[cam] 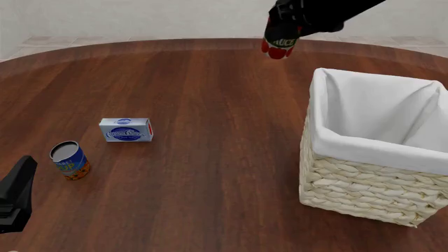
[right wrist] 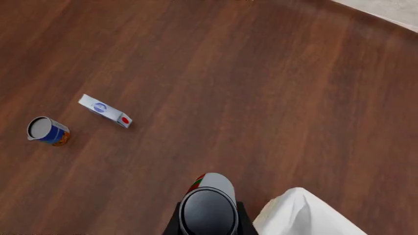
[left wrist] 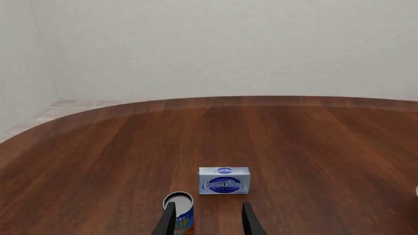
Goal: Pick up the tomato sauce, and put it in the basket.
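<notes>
My right gripper is shut on the tomato sauce, a slim red can with a green band, and holds it high above the table, left of the basket's far corner. In the right wrist view the can shows its grey top between the fingers, with the basket's white cloth lining close beside it. The basket is a large cream wicker square at the right. My left gripper is open and empty, low at the front left.
A blue-and-white cream cheese box lies at the left middle of the table. A blue-and-orange can stands in front of it, close to my left gripper's fingers. The table's far edge curves below a white wall.
</notes>
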